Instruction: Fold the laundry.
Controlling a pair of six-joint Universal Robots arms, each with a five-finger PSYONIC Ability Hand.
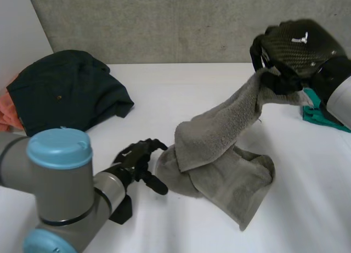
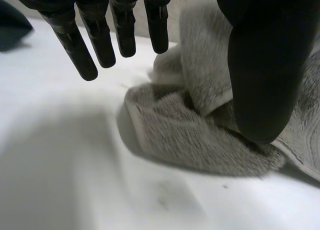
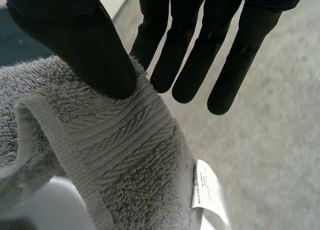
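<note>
While the bulk of the grey towel [image 1: 219, 176] sits in a rumpled heap near the middle of the white table [image 1: 164, 88], one end of it is raised up and off to the right, hanging from the right hand [image 1: 293, 47]. Seen from that wrist, the thumb [image 3: 85, 45] presses onto the towel's woven band close to the hem. The straight fingers [image 3: 192, 55] reach past behind the cloth, so the end is pinched between thumb and fingers. A small white label [image 3: 206, 187] dangles from the towel's edge a little way from the thumb.

The left hand [image 1: 137, 161] sits low on the table, right beside the heap's left edge. Its fingers [image 2: 82, 45] are straight and spread, holding nothing, their tips just over bare tabletop. Its thumb seems to touch the towel's folded border, though I can't be sure from that angle.

At the far left lies a dark garment [image 1: 66, 88] with a bit of orange cloth [image 1: 6, 116] peeking out beside it. A teal cloth [image 1: 321, 116] lies on the table beneath the right forearm.
</note>
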